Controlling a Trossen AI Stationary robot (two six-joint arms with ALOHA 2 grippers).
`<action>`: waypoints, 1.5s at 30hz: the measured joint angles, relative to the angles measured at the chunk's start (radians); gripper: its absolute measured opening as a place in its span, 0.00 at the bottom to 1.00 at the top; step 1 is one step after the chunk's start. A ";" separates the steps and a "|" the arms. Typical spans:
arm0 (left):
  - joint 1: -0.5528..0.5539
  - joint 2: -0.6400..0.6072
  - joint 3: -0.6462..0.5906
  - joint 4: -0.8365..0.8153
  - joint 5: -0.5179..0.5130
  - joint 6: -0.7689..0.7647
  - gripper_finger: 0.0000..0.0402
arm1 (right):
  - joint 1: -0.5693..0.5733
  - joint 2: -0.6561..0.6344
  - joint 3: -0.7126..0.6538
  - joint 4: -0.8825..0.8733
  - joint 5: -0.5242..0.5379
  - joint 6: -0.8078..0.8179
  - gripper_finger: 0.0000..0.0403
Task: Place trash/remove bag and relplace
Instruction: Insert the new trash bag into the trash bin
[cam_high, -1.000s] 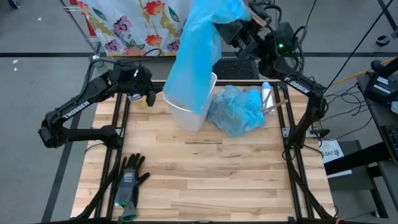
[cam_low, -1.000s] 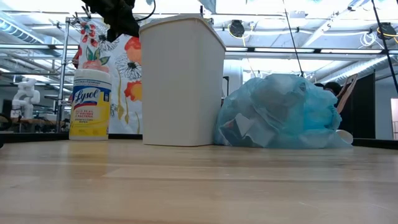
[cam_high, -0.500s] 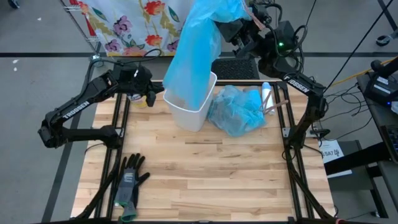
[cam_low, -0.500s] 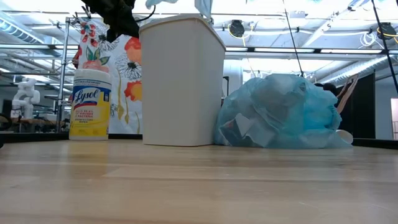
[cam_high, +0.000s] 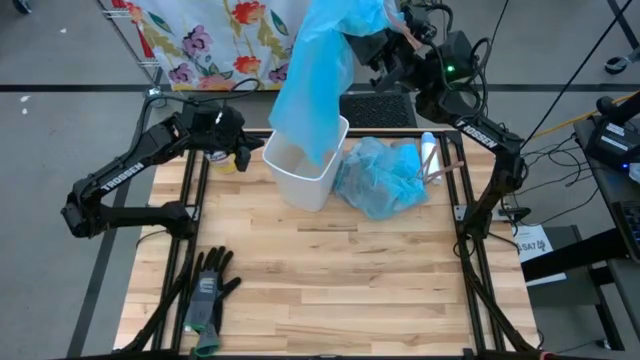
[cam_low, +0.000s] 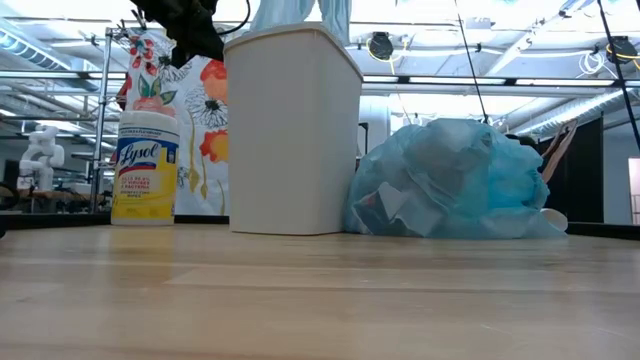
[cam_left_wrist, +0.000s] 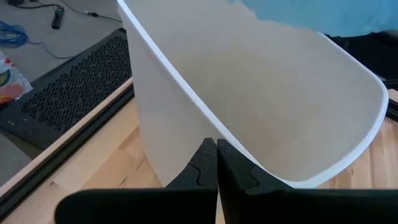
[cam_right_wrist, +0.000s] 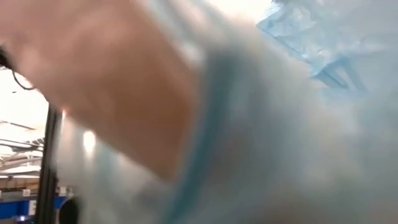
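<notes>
A white bin (cam_high: 300, 185) stands upright on the table's far half. A fresh blue bag (cam_high: 315, 90) hangs over its mouth from my right gripper (cam_high: 385, 40), raised behind the bin and shut on it. The bag's lower end (cam_low: 300, 12) shows just above the rim. To the bin's right, a full blue bag (cam_high: 385, 178) lies on the table, crumpled trash (cam_low: 400, 205) showing through its film. My left gripper (cam_left_wrist: 216, 149) is shut, its tips at the bin's left rim (cam_left_wrist: 186, 87). My left gripper has its shut fingertips right at the bin's rim (cam_left_wrist: 214, 138), coming from the table's left; whether they touch it I cannot tell. My right gripper holds the fresh bag by its upper end (cam_high: 360, 25). The blue film hides the fingers. The bag hangs slack below, clear of the table.
A yellow Lysol canister (cam_low: 145, 165) stands left of the bin, behind my left gripper. Black-and-grey gloves (cam_high: 207, 290) lie near the front left edge. A white bottle (cam_high: 428, 150) lies by the far right edge. The table's near half is bare wood.
The hanging bag's lower end has swung from the bin's near left wall toward the far right, over the bin's mouth. More blue film now shows above the rim in the low view. My right gripper has rolled a little where it is.
</notes>
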 joint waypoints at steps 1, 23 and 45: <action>0.000 0.000 0.000 0.000 0.000 0.000 0.00 | 0.000 0.001 0.000 0.000 0.000 -0.013 0.00; 0.000 0.000 0.000 -0.030 -0.011 0.015 0.00 | -0.023 0.015 0.000 -0.818 0.003 -0.192 0.00; 0.000 0.000 0.000 -0.025 -0.033 0.048 0.00 | -0.112 -0.236 0.000 -0.973 0.034 -0.325 0.00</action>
